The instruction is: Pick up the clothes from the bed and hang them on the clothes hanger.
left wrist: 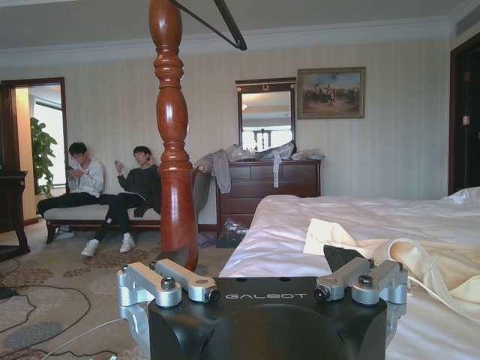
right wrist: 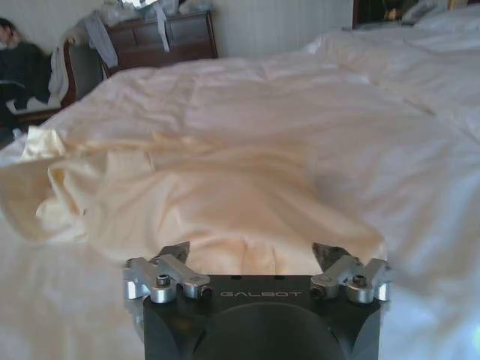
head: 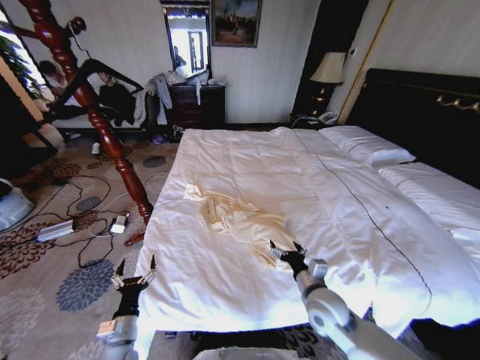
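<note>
A crumpled cream garment, the clothes (head: pixel 238 217), lies on the white duvet of the bed (head: pixel 337 195) near its front left part. My right gripper (head: pixel 287 250) hovers just above the duvet at the garment's near edge, fingers open. In the right wrist view the clothes (right wrist: pixel 225 187) bunch just beyond the open right gripper (right wrist: pixel 255 259). My left gripper (head: pixel 135 271) hovers open over the carpet beside the bed's front left corner; the open left gripper (left wrist: pixel 259 276) holds nothing. The black clothes hanger (head: pixel 94 73) hangs high on a wooden stand; the clothes hanger (left wrist: pixel 225 26) is above the left gripper.
The red turned wooden stand (head: pixel 112 142) rises from the carpet left of the bed. Cables and a power strip (head: pixel 56 229) lie on the floor there. A dark dresser (head: pixel 199 105) stands at the far wall, a lamp (head: pixel 328 69) beside the black headboard (head: pixel 420 112).
</note>
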